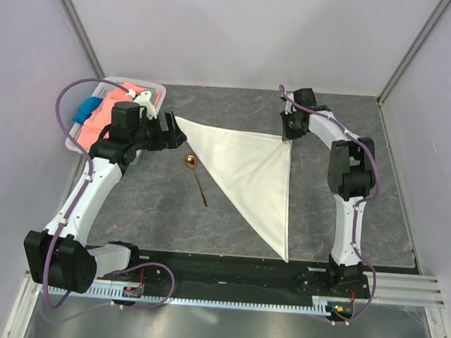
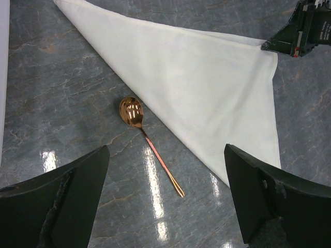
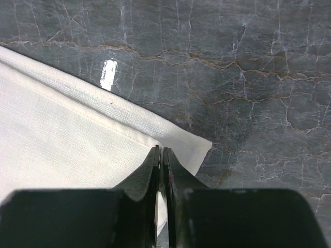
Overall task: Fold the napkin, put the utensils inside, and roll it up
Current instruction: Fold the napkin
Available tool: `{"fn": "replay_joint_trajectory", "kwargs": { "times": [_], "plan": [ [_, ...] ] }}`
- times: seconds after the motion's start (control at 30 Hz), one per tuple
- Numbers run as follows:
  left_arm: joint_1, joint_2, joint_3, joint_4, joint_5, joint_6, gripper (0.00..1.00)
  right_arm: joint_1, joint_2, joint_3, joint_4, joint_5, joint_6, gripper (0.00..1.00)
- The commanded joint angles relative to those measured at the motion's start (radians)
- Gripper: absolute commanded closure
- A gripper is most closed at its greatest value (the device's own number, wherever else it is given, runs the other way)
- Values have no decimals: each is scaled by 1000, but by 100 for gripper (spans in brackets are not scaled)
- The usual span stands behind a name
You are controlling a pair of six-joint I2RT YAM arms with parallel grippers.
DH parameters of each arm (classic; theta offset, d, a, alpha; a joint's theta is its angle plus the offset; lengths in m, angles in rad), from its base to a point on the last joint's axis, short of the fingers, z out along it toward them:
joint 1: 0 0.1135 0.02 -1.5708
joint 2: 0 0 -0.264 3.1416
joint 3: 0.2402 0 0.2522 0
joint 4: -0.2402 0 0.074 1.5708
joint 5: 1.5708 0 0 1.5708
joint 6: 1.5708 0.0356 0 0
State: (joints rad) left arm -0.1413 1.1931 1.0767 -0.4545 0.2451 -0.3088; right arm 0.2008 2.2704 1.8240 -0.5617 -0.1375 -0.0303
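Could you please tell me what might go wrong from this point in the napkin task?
The right claw is shut on a corner of the folded napkin, where the layers already sit offset; pulling could worsen or undo the fold. The spoon lies close beside the folded edge, so dragged cloth might knock it away.

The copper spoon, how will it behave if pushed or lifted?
Probably stiff and light: the spoon looks like thin metal. Lying flat on the glossy table, it would likely slide and be awkward to pinch. Its round bowl may make it pivot.
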Motion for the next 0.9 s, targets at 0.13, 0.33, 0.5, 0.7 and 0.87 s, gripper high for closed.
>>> {"fn": "replay_joint_trajectory", "kwargs": {
  "times": [0.13,0.33,0.5,0.7,0.87],
  "plan": [
    [3,2,3,33,20,-4,0,0,-67,6,55,-17,-28,99],
    [3,0,5,33,19,-4,0,0,-91,-15,98,-39,-28,100],
    [3,2,5,33,19,-6,0,-1,-100,-22,125,-47,-26,100],
    [3,2,3,33,20,-4,0,-1,-74,-9,134,-16,-28,100],
    [3,2,5,31,22,-7,0,0,-26,24,140,7,-36,100]
  ]
}}
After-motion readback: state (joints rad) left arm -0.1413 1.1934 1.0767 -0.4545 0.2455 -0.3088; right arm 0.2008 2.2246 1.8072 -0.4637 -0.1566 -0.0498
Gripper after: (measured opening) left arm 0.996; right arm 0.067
